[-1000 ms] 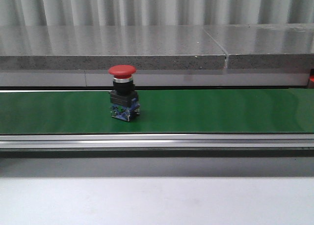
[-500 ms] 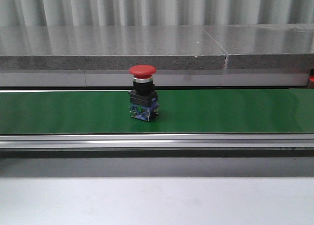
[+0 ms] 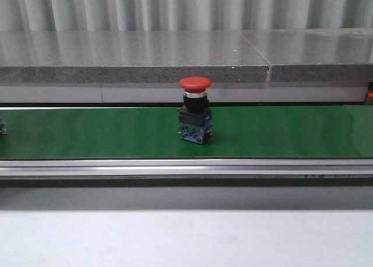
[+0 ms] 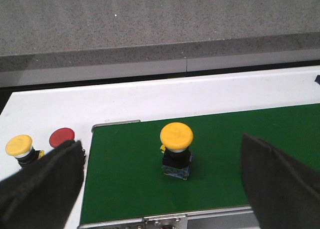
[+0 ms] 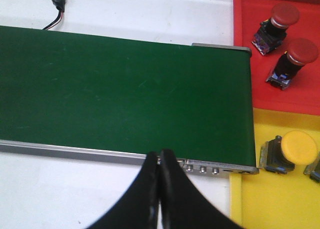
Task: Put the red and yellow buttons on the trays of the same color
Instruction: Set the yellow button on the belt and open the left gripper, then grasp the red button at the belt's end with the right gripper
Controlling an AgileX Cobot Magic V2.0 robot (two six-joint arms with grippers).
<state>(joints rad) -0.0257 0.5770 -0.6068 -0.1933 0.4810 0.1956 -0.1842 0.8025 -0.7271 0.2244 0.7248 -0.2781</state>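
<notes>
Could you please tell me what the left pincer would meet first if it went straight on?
Probably the yellow button upright on the green belt, centred between the open left pincer fingers; depth is uncertain.

A green conveyor belt [image 3: 87, 133] carries an upright red button [image 3: 194, 118] near its middle.

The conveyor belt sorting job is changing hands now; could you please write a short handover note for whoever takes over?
Left pincer: open, empty, above the belt's start.
Right pincer: shut, empty, near the belt's end.
On the green belt: a red button stands upright mid-belt in the front view; a yellow button stands upright near the start.
Waiting beside the belt's start: a yellow-capped button and a red-capped button.
Done: two red buttons lie in the red tray; two yellow buttons lie in the yellow tray.
Left: sort the two on the belt, then the two waiting.
</notes>
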